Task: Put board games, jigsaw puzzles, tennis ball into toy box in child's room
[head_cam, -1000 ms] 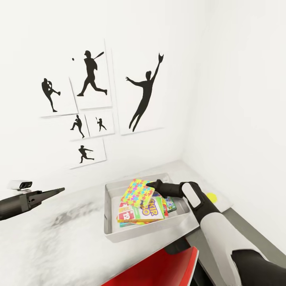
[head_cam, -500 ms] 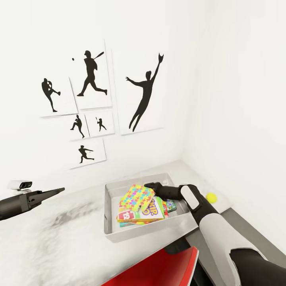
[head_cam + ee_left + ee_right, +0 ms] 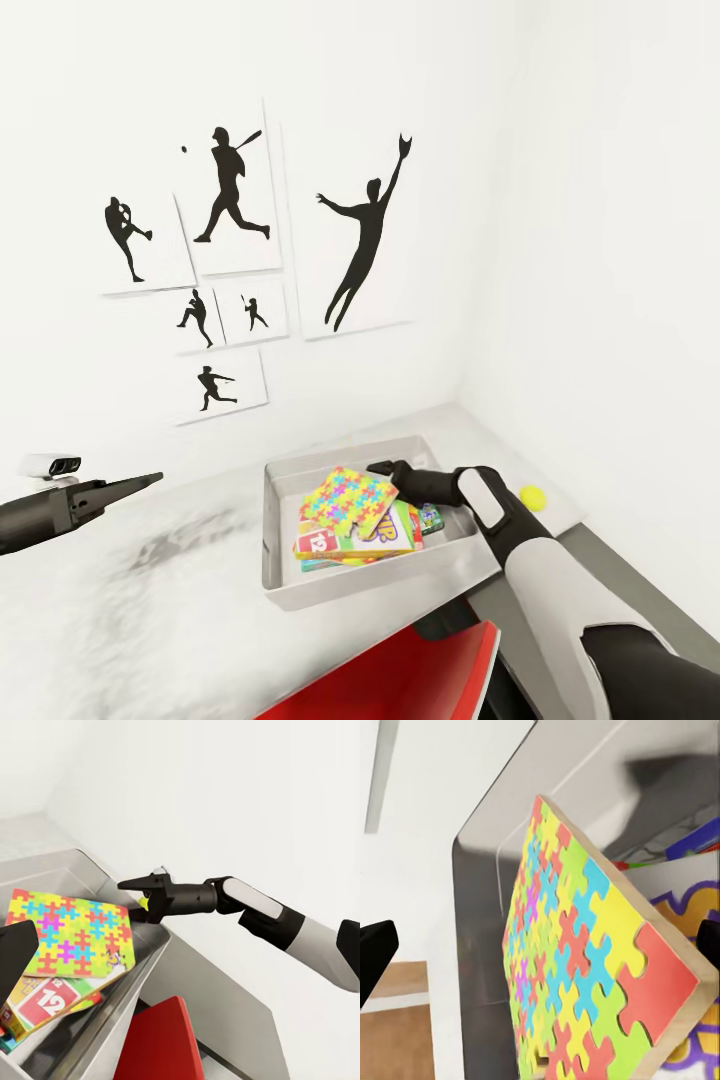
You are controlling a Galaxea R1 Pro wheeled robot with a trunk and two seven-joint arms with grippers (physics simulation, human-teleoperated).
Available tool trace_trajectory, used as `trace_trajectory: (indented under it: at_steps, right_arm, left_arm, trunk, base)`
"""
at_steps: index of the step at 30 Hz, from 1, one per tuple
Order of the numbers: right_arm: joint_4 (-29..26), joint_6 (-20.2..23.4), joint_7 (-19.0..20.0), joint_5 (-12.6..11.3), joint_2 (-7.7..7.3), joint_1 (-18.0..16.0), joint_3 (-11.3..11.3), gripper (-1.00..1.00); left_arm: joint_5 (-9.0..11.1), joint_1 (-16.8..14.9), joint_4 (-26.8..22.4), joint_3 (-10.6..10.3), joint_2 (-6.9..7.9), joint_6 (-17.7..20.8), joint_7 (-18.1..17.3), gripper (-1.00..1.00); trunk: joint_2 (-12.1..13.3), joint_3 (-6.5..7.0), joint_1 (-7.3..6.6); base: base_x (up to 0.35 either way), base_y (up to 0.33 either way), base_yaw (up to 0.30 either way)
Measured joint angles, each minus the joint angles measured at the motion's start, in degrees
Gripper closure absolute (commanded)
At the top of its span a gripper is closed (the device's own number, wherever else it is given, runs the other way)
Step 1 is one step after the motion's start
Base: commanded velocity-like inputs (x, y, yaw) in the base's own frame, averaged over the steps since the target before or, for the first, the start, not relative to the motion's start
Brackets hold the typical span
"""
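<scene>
The right gripper (image 3: pixel 383 467) stood with jaws apart and empty over the toy box (image 3: pixel 280 580), just beside the jigsaw puzzle (image 3: pixel 347 500), which lay tilted on the board games (image 3: pixel 385 535) inside. The tennis ball (image 3: pixel 533 496) sat on the table (image 3: pixel 120 610), right of the box. The left gripper (image 3: pixel 150 479) hovered far left; its jaws' state could not be told.

The head camera looks forward and down from above the worktop (image 3: pixel 150 600) toward the far wall, taking in the toy box (image 3: pixel 285 590) at mid-distance. The left wrist camera sits low beside the box, facing right across it to the right tool (image 3: pixel 139 900). The right wrist camera hangs very close over the jigsaw puzzle (image 3: pixel 585 967). All three views share the puzzle and the box interior.
</scene>
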Motion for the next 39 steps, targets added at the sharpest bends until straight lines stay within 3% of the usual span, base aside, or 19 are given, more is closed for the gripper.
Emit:
trace_trajectory:
  at_steps: [5, 12, 18, 23, 29, 33, 39]
  right_arm:
    - [-0.5, 0.2, 0.7, -0.3, -0.43, 0.2, -0.3, -1.00]
    - [-7.1, 0.3, 5.5, -0.4, -2.19, 1.7, -0.2, -1.00]
    - [-9.0, 0.2, 6.4, -0.4, -3.06, 2.3, -0.3, -1.00]
    - [-9.2, 0.2, 6.5, -0.3, -3.88, 2.4, -0.4, -1.00]
    - [-9.6, 0.3, 6.7, -0.4, -6.27, 2.4, -0.5, -1.00]
    - [-11.5, 0.3, 6.4, -0.3, -6.93, 2.3, -0.9, -1.00]
    - [-14.0, 0.7, 2.6, 0.2, -7.52, 1.6, -2.4, -1.00]
  left_arm:
    - [0.0, 0.0, 0.0, 0.0, 0.00, -0.1, 0.0, -1.00]
    - [0.0, 0.0, 0.0, 0.0, 0.00, -0.7, 0.0, -1.00]
    - [0.0, 0.0, 0.0, 0.0, 0.00, -0.7, 0.0, -1.00]
    - [0.0, 0.0, 0.0, 0.0, 0.00, -0.7, 0.0, -1.00]
    - [0.1, 0.0, 0.0, 0.0, 0.00, -0.7, 0.0, -1.00]
    - [0.1, 0.0, 0.0, 0.0, 0.00, -0.7, 0.0, -1.00]
    - [0.2, 0.0, 0.0, 0.0, 0.00, -0.7, 0.0, -1.00]
  trunk:
    - [0.0, 0.00, 0.00]
    - [0.0, 0.00, 0.00]
    - [0.0, 0.00, 0.00]
    - [0.0, 0.00, 0.00]
    - [0.0, 0.00, 0.00]
    - [0.0, 0.00, 0.00]
    - [0.0, 0.00, 0.00]
  base:
    - [0.000, 0.000, 0.000]
    - [0.000, 0.000, 0.000]
    - [0.000, 0.000, 0.000]
    - [0.000, 0.000, 0.000]
    - [0.000, 0.000, 0.000]
    - [0.000, 0.000, 0.000]
    - [0.000, 0.000, 0.000]
